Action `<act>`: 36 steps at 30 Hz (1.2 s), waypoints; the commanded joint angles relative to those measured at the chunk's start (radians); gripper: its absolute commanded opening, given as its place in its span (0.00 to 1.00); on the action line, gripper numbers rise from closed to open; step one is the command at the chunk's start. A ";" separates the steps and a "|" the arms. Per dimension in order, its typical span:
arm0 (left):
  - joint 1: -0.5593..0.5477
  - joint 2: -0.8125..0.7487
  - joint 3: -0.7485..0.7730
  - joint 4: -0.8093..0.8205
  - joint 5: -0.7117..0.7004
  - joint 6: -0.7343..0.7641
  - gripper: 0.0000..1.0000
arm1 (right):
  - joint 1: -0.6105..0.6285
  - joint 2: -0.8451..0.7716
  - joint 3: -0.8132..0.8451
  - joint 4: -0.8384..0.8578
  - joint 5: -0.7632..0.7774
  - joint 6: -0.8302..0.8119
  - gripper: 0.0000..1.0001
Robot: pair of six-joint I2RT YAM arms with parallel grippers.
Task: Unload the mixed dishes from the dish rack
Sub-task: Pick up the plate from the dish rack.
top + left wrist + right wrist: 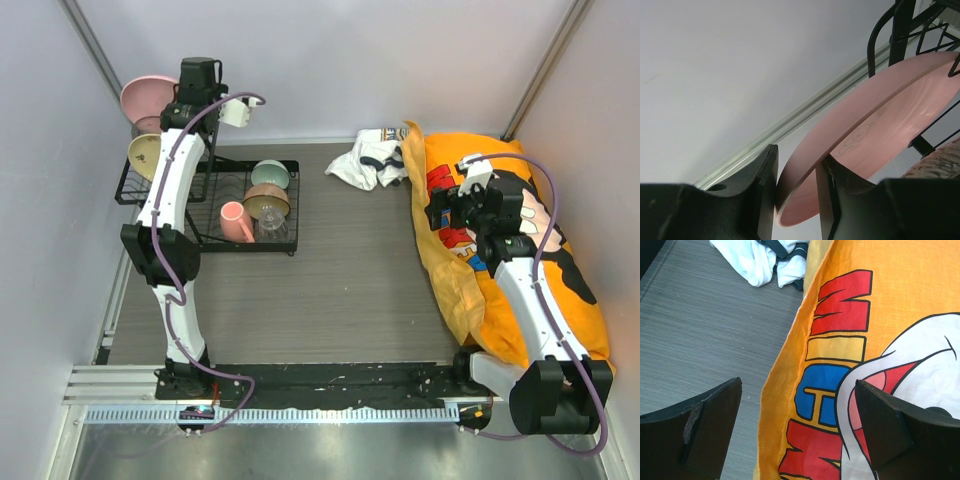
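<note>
Grey desk [340, 300], orange cloth [447, 152] along its right edge, black dish rack [240, 250] at the far left corner. The rack stands a pink plate [880, 115] on edge, so the left claw [799, 160] clamps its rim. The right claw [797, 386] hangs open over the cloth.

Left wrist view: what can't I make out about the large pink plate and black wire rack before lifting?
Left wrist: large pink plate runs off the right edge; its seat in the black wire rack is out of frame.
Left wrist: mottled brown object, cropped by the corner, unidentifiable.
Top external: arm's wrist covers the left end effector, hiding its grip.
</note>
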 commanded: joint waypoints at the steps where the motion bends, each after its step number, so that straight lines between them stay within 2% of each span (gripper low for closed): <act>1: 0.011 -0.055 -0.022 0.125 -0.011 0.033 0.21 | -0.003 0.009 0.050 0.008 -0.015 -0.007 1.00; 7: 0.011 -0.085 -0.062 0.177 -0.036 0.076 0.08 | -0.003 0.015 0.053 0.007 -0.018 -0.008 1.00; 13: 0.011 -0.095 -0.067 0.228 -0.068 0.084 0.03 | -0.003 0.015 0.056 0.001 -0.023 -0.008 1.00; 28: 0.008 -0.176 -0.062 0.190 -0.008 0.073 0.00 | -0.003 0.029 0.059 -0.004 -0.026 -0.008 1.00; 36: 0.000 -0.237 -0.051 0.227 0.047 0.048 0.00 | -0.003 0.035 0.062 -0.007 -0.025 -0.008 1.00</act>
